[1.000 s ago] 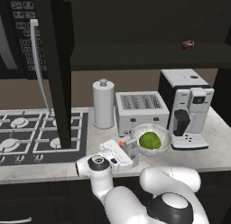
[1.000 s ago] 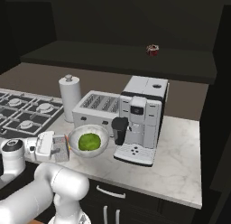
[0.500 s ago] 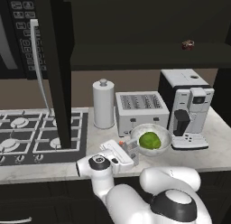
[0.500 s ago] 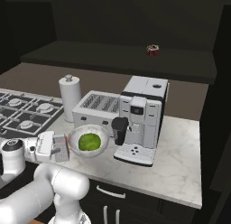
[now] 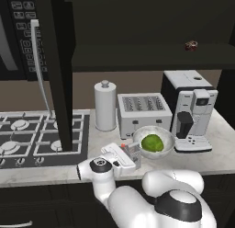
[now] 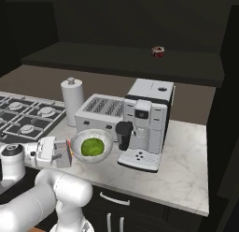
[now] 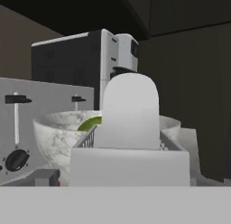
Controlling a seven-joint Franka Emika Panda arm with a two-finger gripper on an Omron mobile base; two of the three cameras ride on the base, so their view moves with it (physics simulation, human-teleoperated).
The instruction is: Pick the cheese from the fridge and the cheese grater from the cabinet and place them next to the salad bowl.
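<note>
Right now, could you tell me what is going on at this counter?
The white arm's gripper is low over the marble counter, right beside the salad bowl with its green leafy ball. The grey cheese grater is between the gripper's fingers next to the bowl, and something red and orange lies by it. Behind stand a toaster, a paper towel roll and a coffee machine.

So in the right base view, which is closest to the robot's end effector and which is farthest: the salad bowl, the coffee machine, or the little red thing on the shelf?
From the end effector:
1. Salad bowl, right beside it on the counter.
2. Coffee machine, just past the bowl.
3. Little red thing, up on the dark shelf at the back.
</note>
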